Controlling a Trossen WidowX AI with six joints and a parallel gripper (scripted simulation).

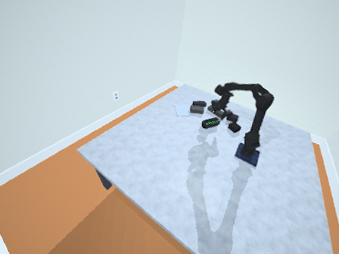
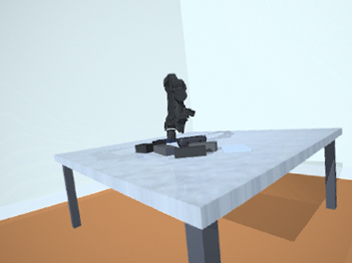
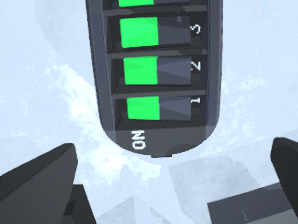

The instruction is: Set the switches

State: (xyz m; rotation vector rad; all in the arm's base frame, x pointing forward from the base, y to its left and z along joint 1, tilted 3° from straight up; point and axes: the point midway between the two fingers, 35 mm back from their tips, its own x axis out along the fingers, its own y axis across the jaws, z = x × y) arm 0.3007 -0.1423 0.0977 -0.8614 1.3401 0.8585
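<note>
The dark grey controller unit [image 1: 210,122] [image 3: 172,134] lies flat on the bench with its switches up. In the wrist view its rounded end marked ON points down the picture. Switches 1, 2 and 3 [image 3: 139,32] show in full, each green on the left and dark on the right; part of another shows at the top edge, and the rest are out of view. I cannot tell for certain which ends are pressed. My gripper [image 3: 176,151] [image 1: 217,107] [image 2: 180,131] is open and empty. Its fingers stand wide apart, either side of the unit's end. The underside label is hidden.
Several dark modules lie near the unit, among them a block [image 1: 234,127] on the base side and two blocks [image 1: 196,110] [image 2: 190,151] close to a pale sheet [image 1: 182,110] [image 2: 237,148]. The arm's blue base plate [image 1: 241,153] stands on the bench.
</note>
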